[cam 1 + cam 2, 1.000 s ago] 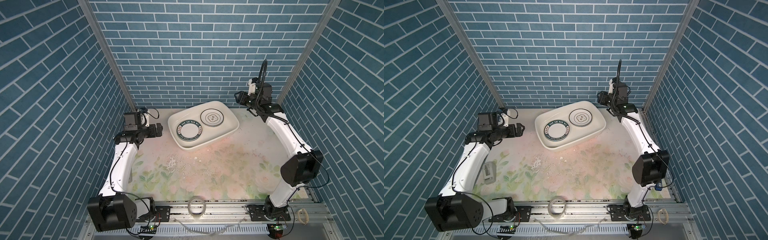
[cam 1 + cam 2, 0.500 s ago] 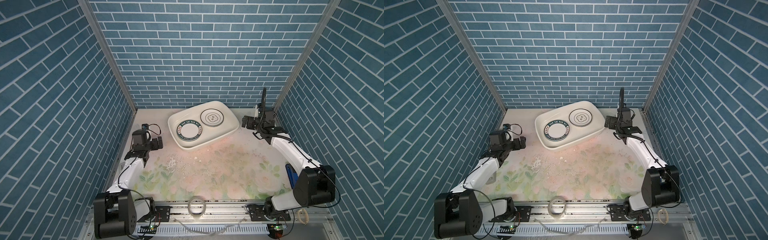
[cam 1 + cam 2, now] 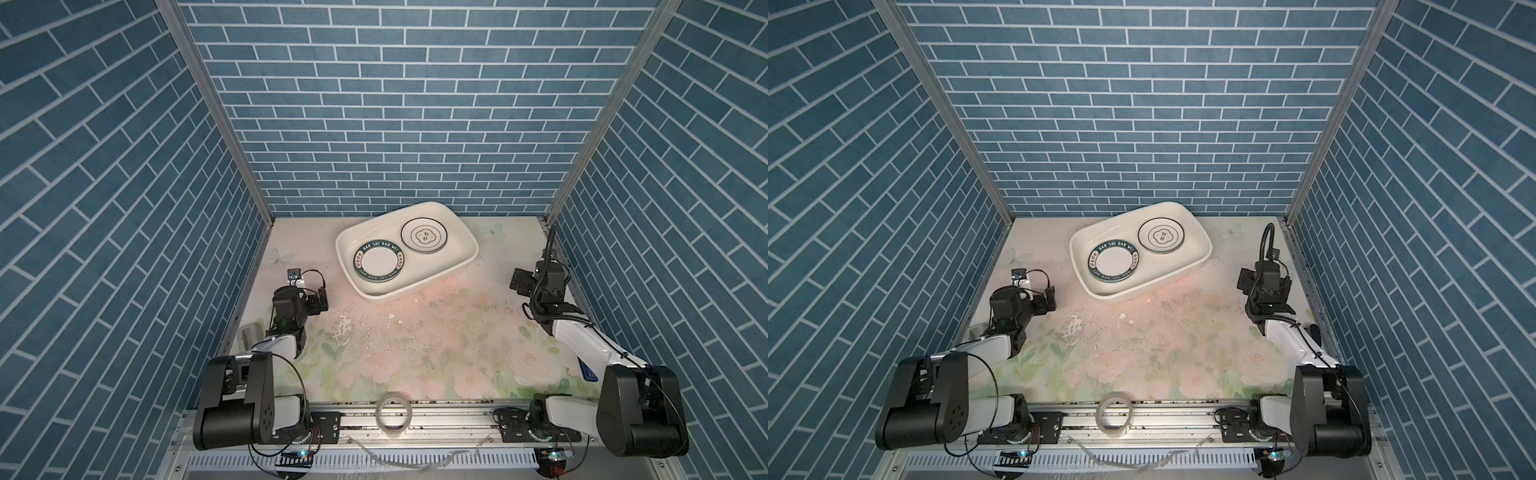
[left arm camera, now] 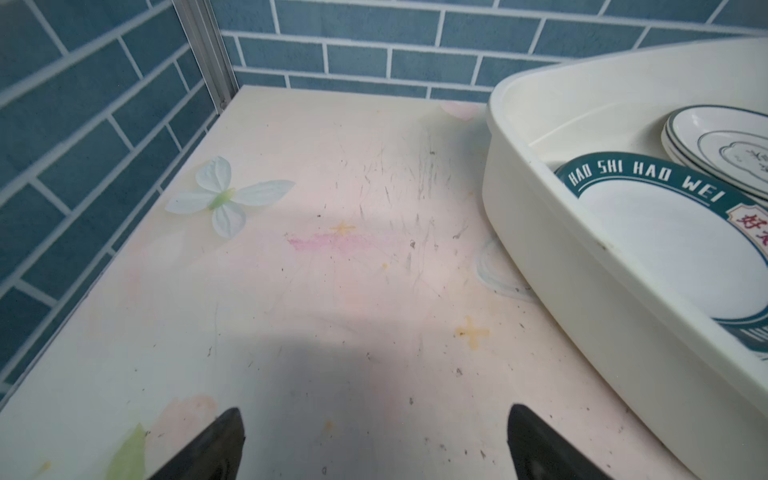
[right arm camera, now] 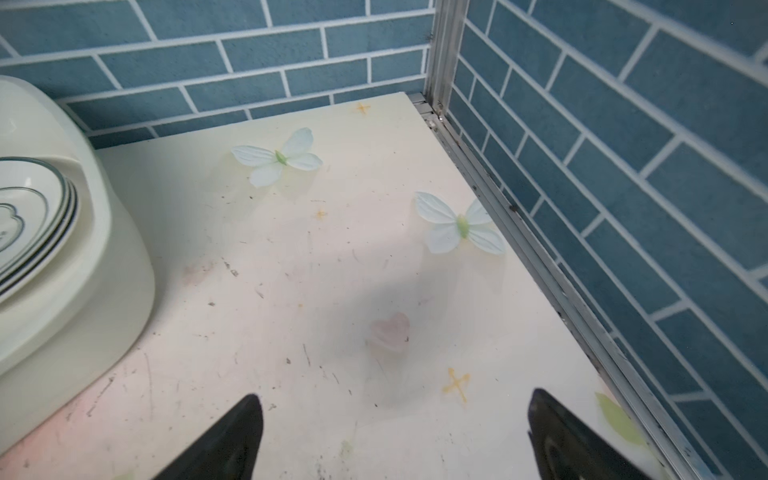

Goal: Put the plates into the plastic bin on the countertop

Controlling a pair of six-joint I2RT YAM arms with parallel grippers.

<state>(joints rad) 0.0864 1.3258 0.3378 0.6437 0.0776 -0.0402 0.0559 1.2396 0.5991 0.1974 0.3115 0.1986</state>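
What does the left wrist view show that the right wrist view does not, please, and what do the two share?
Only the left wrist view shows the green-lettered plate in the plastic bin, plus the open left gripper. Only the right wrist view shows two printed butterflies, plus the open right gripper. Both show the bin, the flower-emblem plates stacked inside it, and the countertop.
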